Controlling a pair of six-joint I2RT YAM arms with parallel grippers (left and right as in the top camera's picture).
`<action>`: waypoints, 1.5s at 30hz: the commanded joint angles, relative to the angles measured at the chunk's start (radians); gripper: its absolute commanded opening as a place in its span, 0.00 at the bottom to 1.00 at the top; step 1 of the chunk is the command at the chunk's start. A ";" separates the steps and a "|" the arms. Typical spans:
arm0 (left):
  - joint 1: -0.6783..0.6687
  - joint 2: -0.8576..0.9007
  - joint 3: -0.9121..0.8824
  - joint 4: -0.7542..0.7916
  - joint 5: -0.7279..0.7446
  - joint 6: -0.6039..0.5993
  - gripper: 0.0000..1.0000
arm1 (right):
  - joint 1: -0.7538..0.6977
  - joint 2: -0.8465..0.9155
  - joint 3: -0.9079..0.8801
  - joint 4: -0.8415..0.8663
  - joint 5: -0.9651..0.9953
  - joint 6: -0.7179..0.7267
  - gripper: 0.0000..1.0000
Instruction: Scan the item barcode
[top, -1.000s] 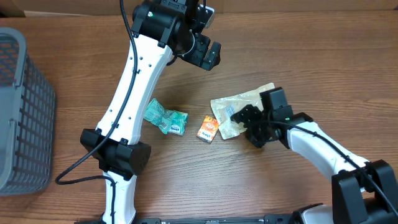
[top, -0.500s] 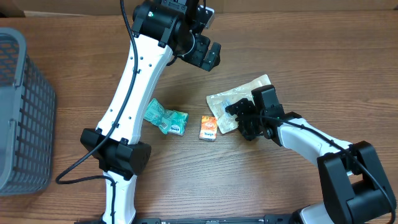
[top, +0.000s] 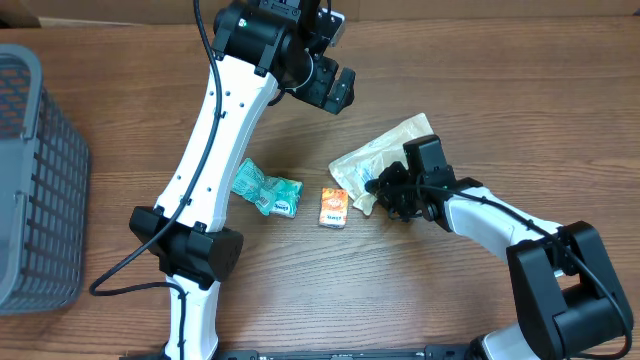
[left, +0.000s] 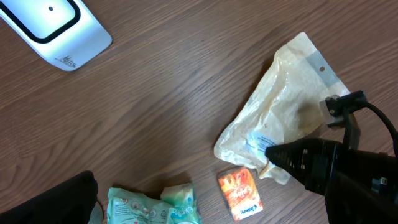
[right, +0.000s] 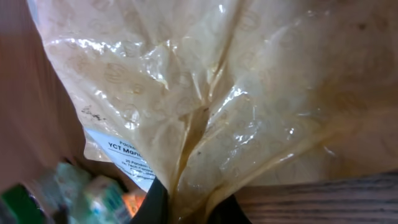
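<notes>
Table (top: 500, 100) holds one pouch (top: 385, 155); one box (top: 335, 207); one packet (top: 266, 190).

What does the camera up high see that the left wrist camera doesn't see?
Only the overhead view shows the grey mesh basket at the picture's left and the white left arm. Only the left wrist view shows a white plastic device with a black-ringed window. Both show the crinkly tan plastic pouch, the small orange box, the green wrapped packet, and the right gripper pinching the pouch.
</notes>
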 joint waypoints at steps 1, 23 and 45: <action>-0.006 0.019 -0.008 0.000 -0.035 0.020 0.99 | -0.004 -0.021 0.101 -0.107 -0.014 -0.241 0.04; 0.181 0.019 -0.008 0.004 -0.067 -0.116 1.00 | 0.255 0.093 0.601 -1.305 1.036 -0.431 0.04; 0.181 0.019 -0.008 0.001 -0.070 -0.116 0.99 | 0.477 0.360 0.604 -1.310 0.789 -0.438 0.28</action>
